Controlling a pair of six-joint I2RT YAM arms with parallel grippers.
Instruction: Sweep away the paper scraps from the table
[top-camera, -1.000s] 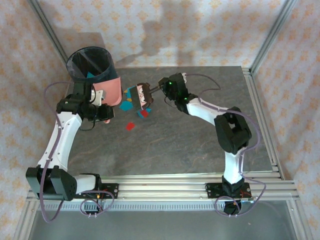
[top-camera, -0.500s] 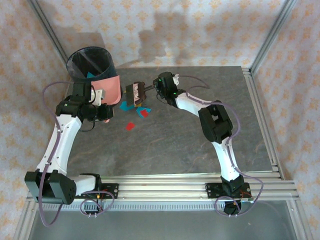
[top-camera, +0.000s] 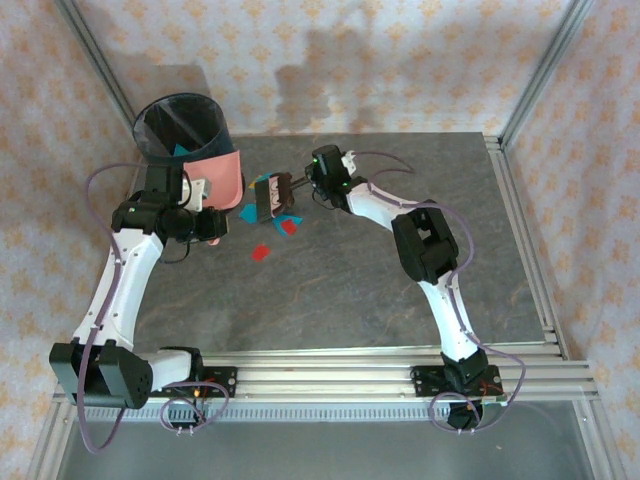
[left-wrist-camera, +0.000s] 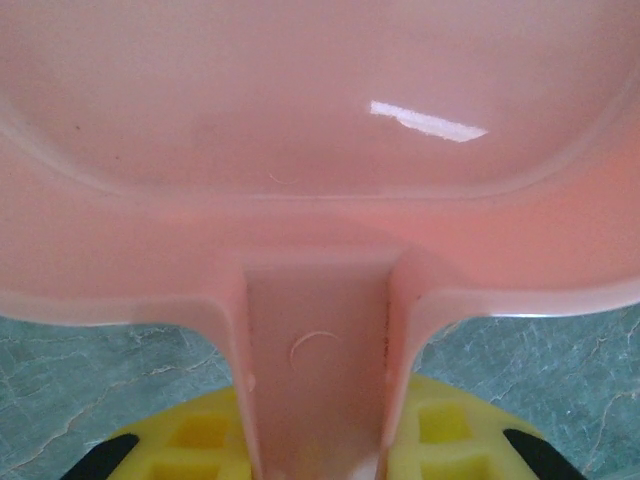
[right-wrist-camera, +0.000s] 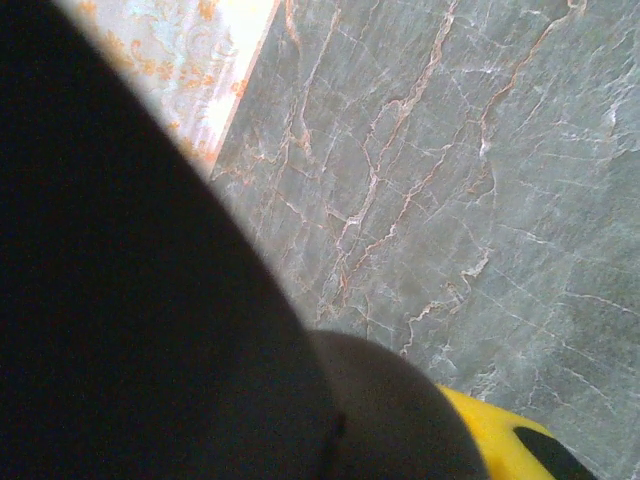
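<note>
Paper scraps (top-camera: 262, 252): red and teal pieces lay on the table (top-camera: 400, 300), left of frame centre, beside the brush (top-camera: 272, 197).
Left gripper (left-wrist-camera: 318, 450): clamped on the pink dustpan (left-wrist-camera: 320, 120) handle.
Right gripper (top-camera: 300, 182): pinched the brush handle.

Your overhead light is bright and even, throwing soft shadows on the back wall (top-camera: 330, 60). Just above your left fingers (left-wrist-camera: 200, 440), the pink dustpan (left-wrist-camera: 300, 100) shows white glare and blurs.

table (top-camera: 350, 290): dark grey stone | on it: red, teal paper scraps (top-camera: 261, 252)
</note>
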